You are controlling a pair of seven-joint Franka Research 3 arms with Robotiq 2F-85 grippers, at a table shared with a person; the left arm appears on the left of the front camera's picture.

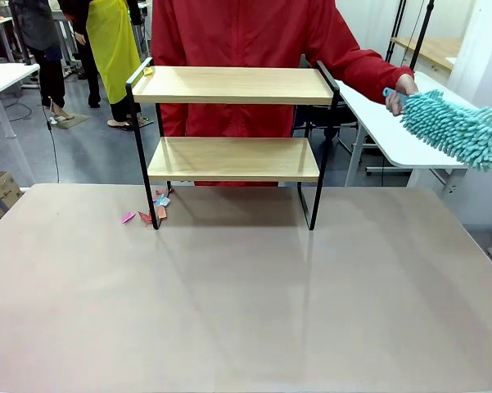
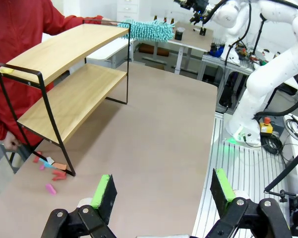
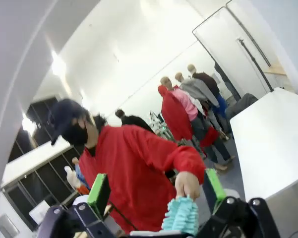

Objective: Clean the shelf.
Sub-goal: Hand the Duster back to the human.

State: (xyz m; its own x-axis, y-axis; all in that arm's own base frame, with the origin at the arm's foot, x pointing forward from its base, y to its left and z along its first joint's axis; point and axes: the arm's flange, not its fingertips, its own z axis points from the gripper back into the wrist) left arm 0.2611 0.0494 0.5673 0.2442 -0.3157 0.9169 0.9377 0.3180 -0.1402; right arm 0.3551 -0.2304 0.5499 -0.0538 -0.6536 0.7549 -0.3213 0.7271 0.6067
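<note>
The shelf (image 1: 233,86), a two-tier rack of light wooden boards on a thin black frame, stands at the table's far middle and also at the left (image 2: 72,94) in the left wrist view. A small yellow scrap (image 1: 148,71) lies on its top board's left corner. Coloured paper scraps (image 1: 151,213) lie by its front left leg. A person in a red jacket (image 1: 246,33) stands behind it, and one hand (image 1: 405,84) holds a teal fluffy duster (image 1: 458,131) out to the right. My left gripper (image 2: 163,191) is open above the table. My right gripper (image 3: 156,191) is open, facing the duster (image 3: 181,215) in the person's hand (image 3: 187,184).
The beige table (image 1: 246,295) spreads wide in front of the shelf. A white side table (image 1: 393,131) stands at the right behind the duster. My right arm's white links (image 2: 272,74) rise beyond the table's edge in the left wrist view. Other people stand farther back.
</note>
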